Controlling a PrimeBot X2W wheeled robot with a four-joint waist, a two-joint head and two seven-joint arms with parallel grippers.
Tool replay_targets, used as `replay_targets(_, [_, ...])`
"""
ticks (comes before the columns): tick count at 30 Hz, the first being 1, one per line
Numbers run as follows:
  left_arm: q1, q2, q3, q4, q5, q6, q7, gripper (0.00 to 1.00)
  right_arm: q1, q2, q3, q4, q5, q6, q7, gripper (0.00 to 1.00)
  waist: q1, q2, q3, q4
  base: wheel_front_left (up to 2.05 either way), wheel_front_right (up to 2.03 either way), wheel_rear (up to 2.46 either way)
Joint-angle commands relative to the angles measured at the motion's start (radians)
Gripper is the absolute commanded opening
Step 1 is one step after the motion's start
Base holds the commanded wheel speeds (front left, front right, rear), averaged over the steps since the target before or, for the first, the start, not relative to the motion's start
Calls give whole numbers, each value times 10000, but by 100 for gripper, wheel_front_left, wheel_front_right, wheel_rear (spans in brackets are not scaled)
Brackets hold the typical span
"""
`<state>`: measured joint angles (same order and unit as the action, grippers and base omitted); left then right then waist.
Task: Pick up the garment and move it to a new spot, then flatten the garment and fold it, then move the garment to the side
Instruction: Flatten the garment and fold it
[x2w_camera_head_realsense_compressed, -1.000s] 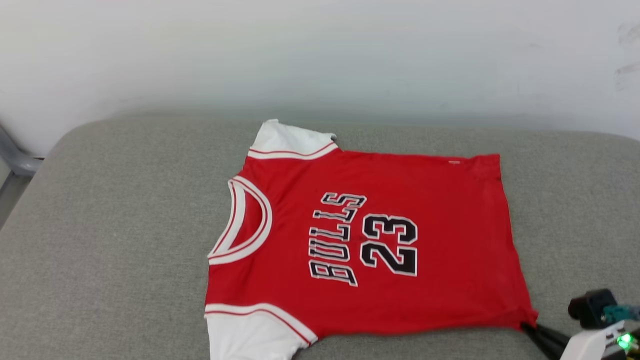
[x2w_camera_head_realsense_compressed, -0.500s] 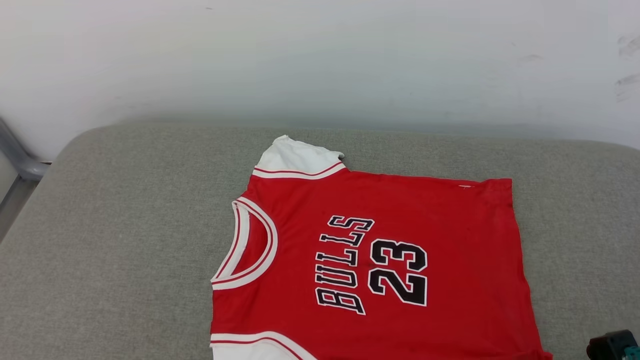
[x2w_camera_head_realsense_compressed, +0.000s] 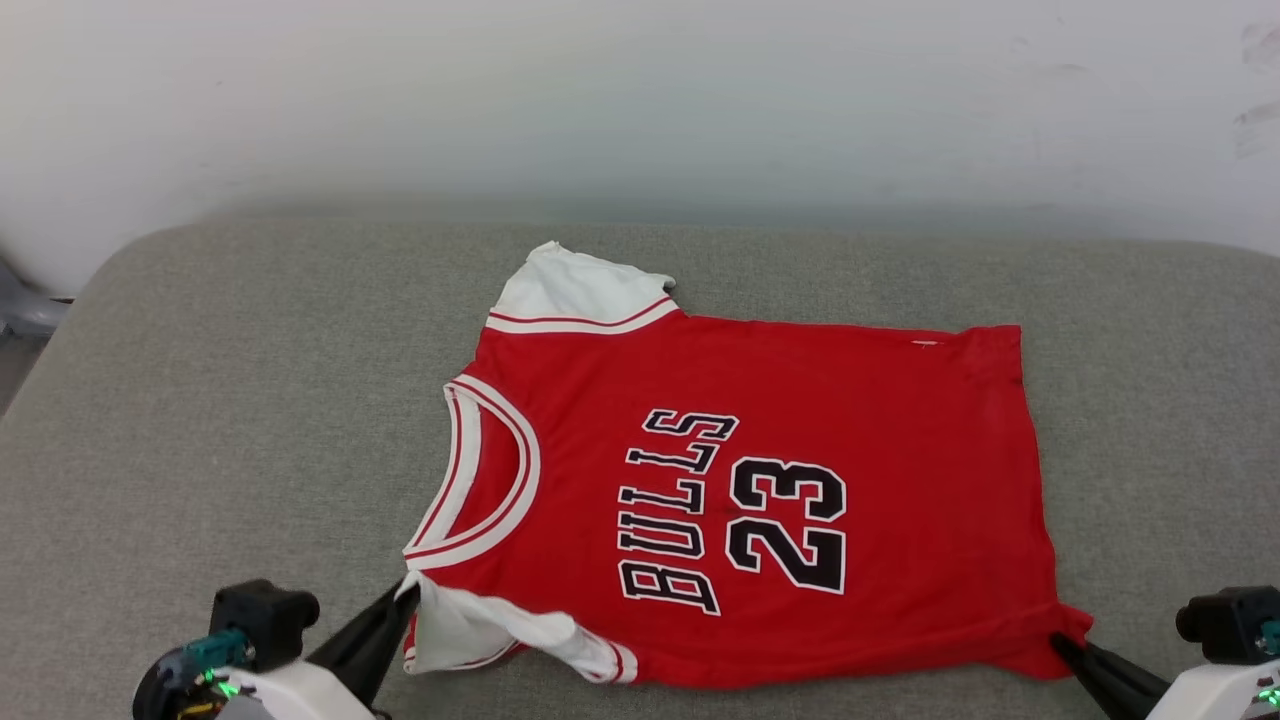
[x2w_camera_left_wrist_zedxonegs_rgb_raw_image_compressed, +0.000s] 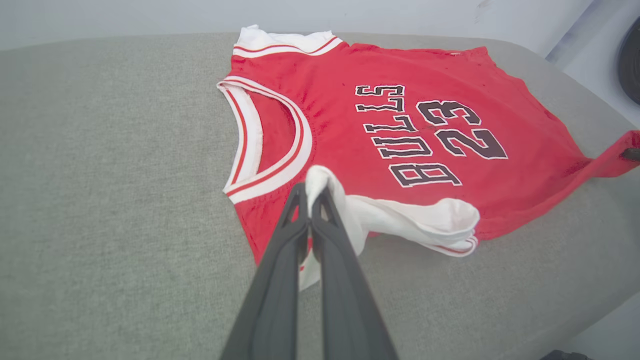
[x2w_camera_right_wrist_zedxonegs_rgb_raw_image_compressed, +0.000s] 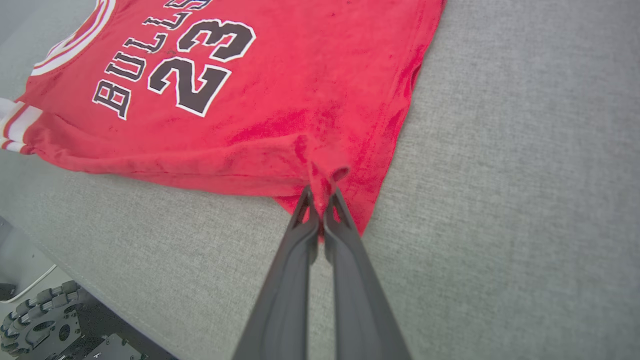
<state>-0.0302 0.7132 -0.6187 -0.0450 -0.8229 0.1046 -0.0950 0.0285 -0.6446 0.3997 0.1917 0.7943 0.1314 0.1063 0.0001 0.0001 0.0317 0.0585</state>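
The garment (x2w_camera_head_realsense_compressed: 760, 470), a red jersey with white sleeves and black "BULLS 23" lettering, lies face up on the grey cushioned surface (x2w_camera_head_realsense_compressed: 220, 400), collar to the left. My left gripper (x2w_camera_head_realsense_compressed: 405, 590) is shut on the near white sleeve, which is bunched and lifted a little (x2w_camera_left_wrist_zedxonegs_rgb_raw_image_compressed: 320, 180). My right gripper (x2w_camera_head_realsense_compressed: 1058, 640) is shut on the near hem corner (x2w_camera_right_wrist_zedxonegs_rgb_raw_image_compressed: 322, 192), pulled into a small peak. The far sleeve (x2w_camera_head_realsense_compressed: 575, 290) lies flat.
A pale wall (x2w_camera_head_realsense_compressed: 640, 100) runs behind the surface. A grey metal frame (x2w_camera_head_realsense_compressed: 25, 315) shows at the far left. In the right wrist view, my wheeled base (x2w_camera_right_wrist_zedxonegs_rgb_raw_image_compressed: 40, 325) sits below the surface's near edge. Bare grey fabric lies left and right of the garment.
The head camera shifted, bringing both grippers into view. The near white sleeve, flat a second ago, is now bunched and raised in my left gripper.
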Motion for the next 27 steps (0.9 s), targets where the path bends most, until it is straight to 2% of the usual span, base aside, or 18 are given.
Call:
replay_targets(1, [-304,54,-5,74,96,-82,62,0,-200,55,-34,-40,55,-15,1,0,-1,-1,139,-89,0,0,0])
replay_targets(8, [-2239,-130,-14,1184,328,-935,452,0,-910,223,-28,113,207,-13,-20,0,-1,-1,862,-270,0,0,0])
replay_targets(14, [-3667,-433,-125,2488,584,-1608,519,0,-1580,76,114,289,290,-15,-109,0,-1,-1,1485,-399,0,0,0])
replay_targets(24, [-5209,-911,-521,4644,642,-2172,541,0,-2827,46,614,769,326,-15,-122,0,-1,-1,2201,-499,0,0,0])
replay_targets(25, [-5461,-1102,-724,5328,605,-2265,445,0,-3142,90,836,1101,341,-15,-21,0,-1,-1,2318,-502,0,0,0])
replay_targets(27, [-5582,-1201,-840,5734,539,-2295,383,0,-3316,110,972,1365,281,-15,52,0,-1,-1,2378,-494,0,0,0])
